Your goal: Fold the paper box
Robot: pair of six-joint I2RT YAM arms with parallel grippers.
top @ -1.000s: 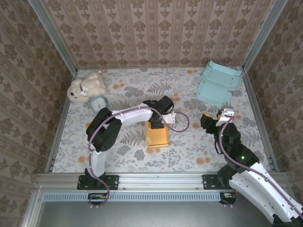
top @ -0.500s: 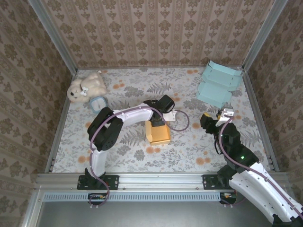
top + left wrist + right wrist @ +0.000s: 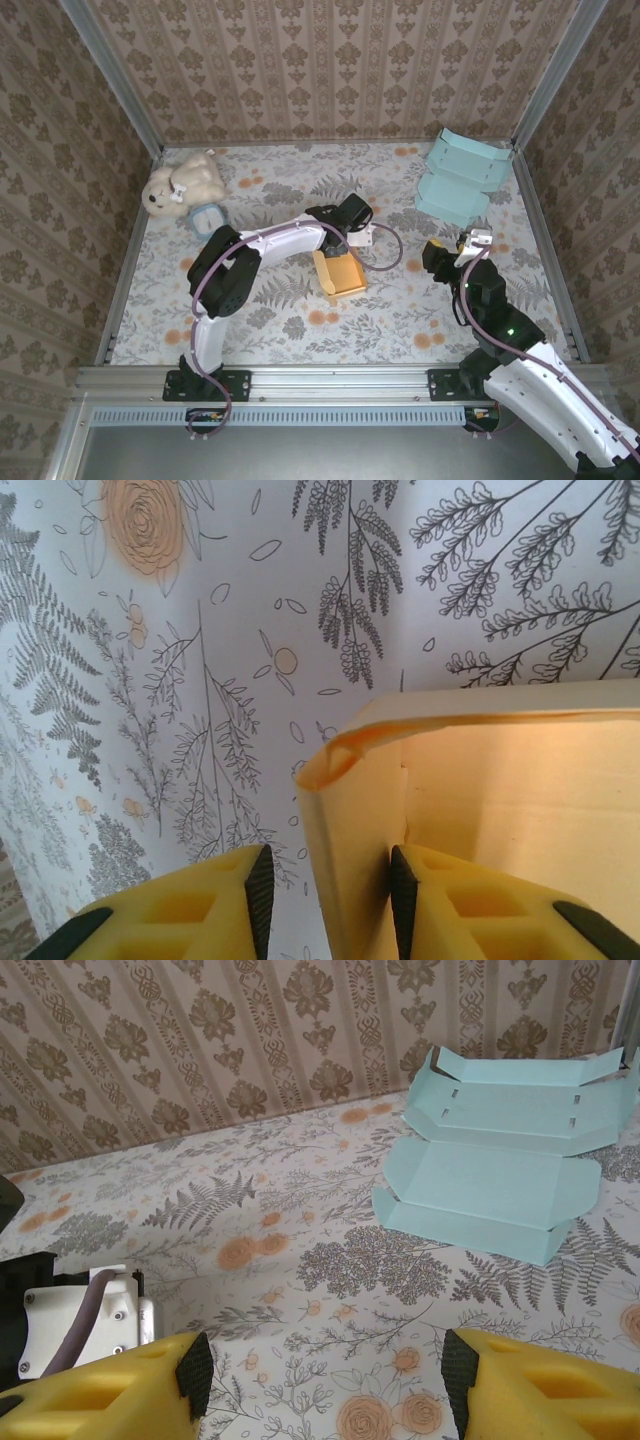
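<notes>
Orange card, the paper box [image 3: 340, 276] sits near the middle of the flowered tabletop [image 3: 270, 330], open side up and turned a little askew, with nothing else close by. A cream plush bear [image 3: 181, 182] lies in the far left corner with a small blue item [image 3: 207, 215] just beside it, and a teal flattened carton [image 3: 462, 178] rests against the far right corner, well apart from the box. The left arm reaches over the box's far end. Its left tool [image 3: 330, 880] straddles one upright wall of the box with the jaws part open: the pad inside the box lies against the wall, while a slim gap shows at the outer pad, so nothing is pinched. The wall's top edge curls outward at the corner. The right tool [image 3: 325, 1370] hangs spread wide above bare tabletop, holding nothing, facing the teal carton. The rest of the box is cut off in the left wrist view, and the overhead view hides its far edge under the arm
</notes>
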